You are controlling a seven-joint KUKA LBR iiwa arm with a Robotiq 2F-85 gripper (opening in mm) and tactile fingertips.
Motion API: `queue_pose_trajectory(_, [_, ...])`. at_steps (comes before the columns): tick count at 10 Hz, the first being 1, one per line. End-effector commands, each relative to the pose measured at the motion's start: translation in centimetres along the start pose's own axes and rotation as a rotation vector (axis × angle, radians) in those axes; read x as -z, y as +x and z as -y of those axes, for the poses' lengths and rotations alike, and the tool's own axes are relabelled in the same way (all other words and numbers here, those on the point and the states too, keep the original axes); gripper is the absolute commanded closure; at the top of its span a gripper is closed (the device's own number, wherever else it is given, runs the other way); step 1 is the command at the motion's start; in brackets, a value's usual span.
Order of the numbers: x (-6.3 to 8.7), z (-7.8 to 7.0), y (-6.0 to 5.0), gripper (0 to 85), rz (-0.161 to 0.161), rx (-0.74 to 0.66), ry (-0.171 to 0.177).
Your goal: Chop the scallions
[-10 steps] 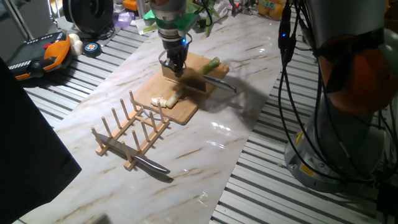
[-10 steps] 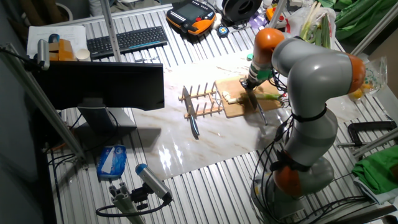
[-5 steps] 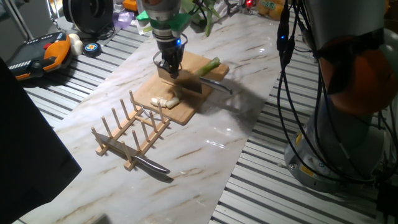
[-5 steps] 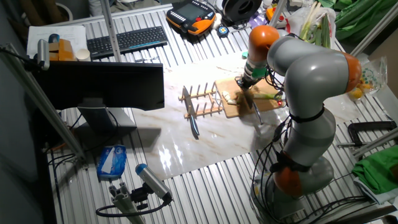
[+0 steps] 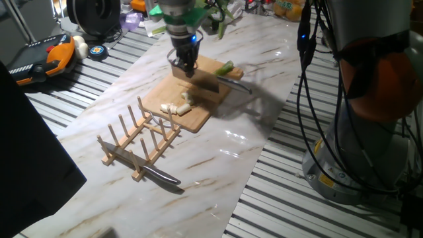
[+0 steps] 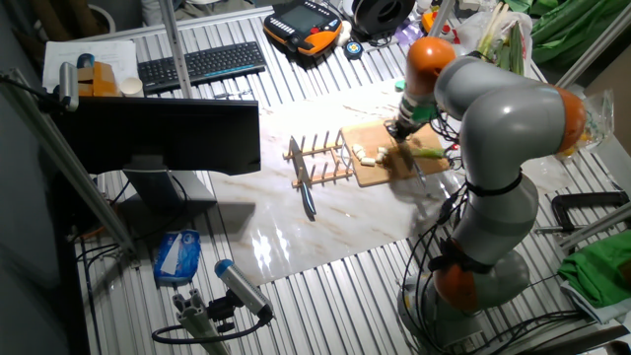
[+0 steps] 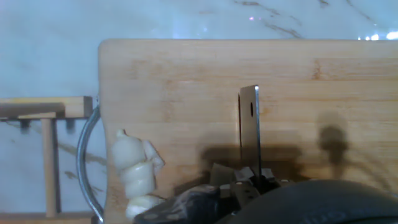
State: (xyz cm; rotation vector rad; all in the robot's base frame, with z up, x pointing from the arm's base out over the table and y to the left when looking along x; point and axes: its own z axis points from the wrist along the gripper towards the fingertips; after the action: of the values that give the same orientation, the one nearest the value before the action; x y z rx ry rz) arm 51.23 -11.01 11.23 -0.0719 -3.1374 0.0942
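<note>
- While the gripper (image 5: 184,68) hung over the far half of the cutting board (image 5: 206,109), it was clamped around a knife (image 5: 225,81), handle sticking out to the side and the blade edge-down toward the wood. The fingers sat nearly shut, they were just closed on the knife.
- Scallions were in two lots. The uncut stalk (image 5: 225,67) lay just beside the gripper on the board's far edge, pale green end poking out past the hand.
- The chopped bits (image 5: 176,106), stubby white cylinders, sat clumped near the board's other end, close to the rack, well clear of the blade.
- In the hand view the blade (image 7: 250,130) ran straight away from the camera as a thin metal strip, and the white pieces (image 7: 137,171) were off to its left near the board's edge, not touching it.
- Stalk's long axis ran roughly across the board, green end pointing away from the rack side.
- Round about: a wooden peg rack (image 5: 141,137) on the marble top just past the board, and a second knife (image 5: 160,175) resting in the rack's near end.
- From the other fixed view the arm's elbow sat off to the right of the board (image 6: 380,164), so the stalk was plainly visible there.
</note>
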Motion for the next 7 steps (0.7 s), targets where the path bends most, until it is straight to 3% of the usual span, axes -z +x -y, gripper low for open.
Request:
queue_pose_trajectory(1, [-0.2, 0.5, 0.5, 84.3, -0.001, -0.001, 0.000])
queue_pose_trajectory(3, [-1.1, 1.8, 1.3, 84.3, 0.003, -0.008, 0.007])
queue_pose_trajectory(7, [-1.0, 3.1, 1.9, 84.3, -0.004, -0.012, 0.005])
